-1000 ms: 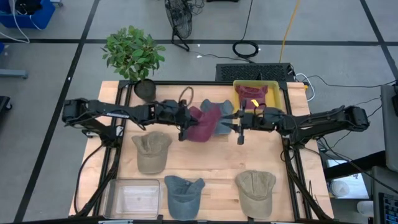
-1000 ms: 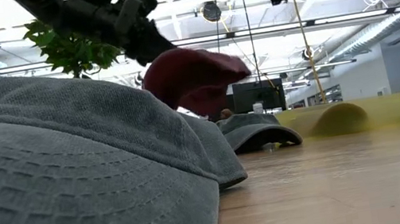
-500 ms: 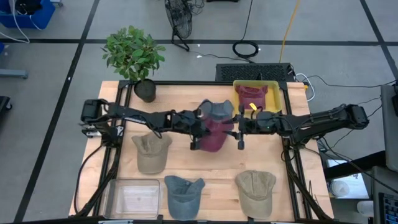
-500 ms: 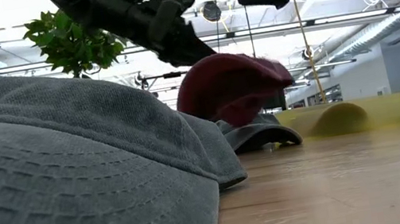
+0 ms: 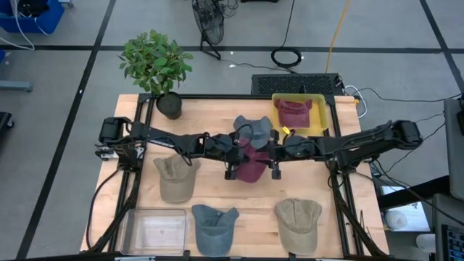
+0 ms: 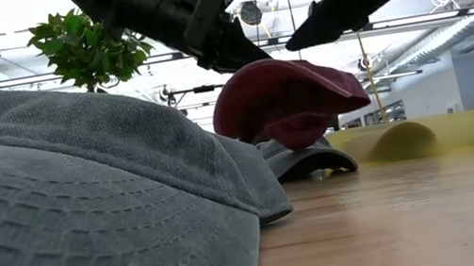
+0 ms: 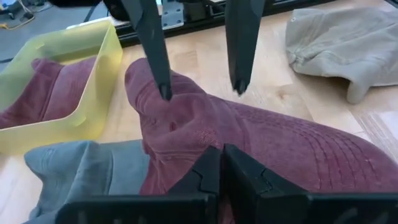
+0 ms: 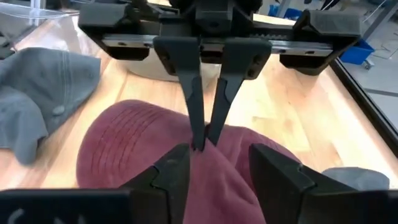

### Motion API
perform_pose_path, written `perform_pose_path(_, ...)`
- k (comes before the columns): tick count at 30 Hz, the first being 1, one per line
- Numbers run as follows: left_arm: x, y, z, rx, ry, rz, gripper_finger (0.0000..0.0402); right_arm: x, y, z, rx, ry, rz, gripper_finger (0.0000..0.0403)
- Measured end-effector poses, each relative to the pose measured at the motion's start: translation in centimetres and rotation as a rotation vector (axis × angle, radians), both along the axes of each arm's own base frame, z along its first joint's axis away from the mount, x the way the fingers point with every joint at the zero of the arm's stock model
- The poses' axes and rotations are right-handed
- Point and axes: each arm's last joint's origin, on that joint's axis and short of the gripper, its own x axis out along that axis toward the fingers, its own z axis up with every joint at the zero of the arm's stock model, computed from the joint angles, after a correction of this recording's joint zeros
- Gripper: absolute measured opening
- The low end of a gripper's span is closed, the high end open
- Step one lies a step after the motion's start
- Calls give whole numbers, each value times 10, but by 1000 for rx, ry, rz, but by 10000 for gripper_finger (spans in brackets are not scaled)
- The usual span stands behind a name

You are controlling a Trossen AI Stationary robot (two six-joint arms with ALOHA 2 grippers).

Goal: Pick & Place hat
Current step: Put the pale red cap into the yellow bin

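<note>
While the left end effector (image 7: 214,163) stays pinched tight on a fold of the maroon hat (image 5: 251,164), its fingers closed on the cloth with no gap showing, the hat has travelled from left of the tabletop's centre to the middle, where it now hangs just above the wood. Opposite it, the right end effector (image 8: 208,163) has closed in from the other side; its fingers (image 8: 176,171) are spread apart and straddle the hat's cloth without gripping it, so nothing is held there yet.

Seen from table height, the hat's brim droops toward the right and the crown sits clear of the tabletop (image 5: 239,194), partly over a grey hat (image 5: 252,127) lying behind it. Beyond that stands the yellow bin (image 5: 319,101), which already holds another maroon hat (image 5: 293,110).

Both arms meeting over one hat suggests a handover is being set up: the right arm looks placed to take the cloth and carry it on, probably toward the bin. Two tan hats (image 5: 176,174) and a blue-grey hat (image 5: 214,223) lie untouched nearer the front edge, beside a clear container (image 5: 155,230).
</note>
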Motion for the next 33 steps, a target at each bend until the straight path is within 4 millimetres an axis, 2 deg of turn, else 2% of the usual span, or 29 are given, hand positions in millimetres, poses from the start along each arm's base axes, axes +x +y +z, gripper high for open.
perform_pose_path(5, 0, 0, 0, 3, 1, -3, 7, 7, 1, -5, 18, -10, 20, 144)
perform_pose_path(10, 0, 0, 0, 4, 4, -2, 23, 11, 2, -12, 76, 10, 49, 143)
perform_pose_path(13, 0, 0, 0, 4, 5, -2, 19, 13, 1, -17, 75, 29, 45, 143)
perform_pose_path(17, 0, 0, 0, 4, 3, -2, 7, 15, 1, -17, 71, 14, 45, 141)
perform_pose_path(22, 0, 0, 0, 4, 3, -2, 24, 15, 1, -17, 68, 12, 43, 141)
perform_pose_path(27, 0, -1, 0, 3, 2, -5, 7, 15, 1, -17, 64, 13, 36, 141)
perform_pose_path(33, 0, -4, 0, 14, -2, -19, 23, 15, -2, -19, 74, 33, 2, 133)
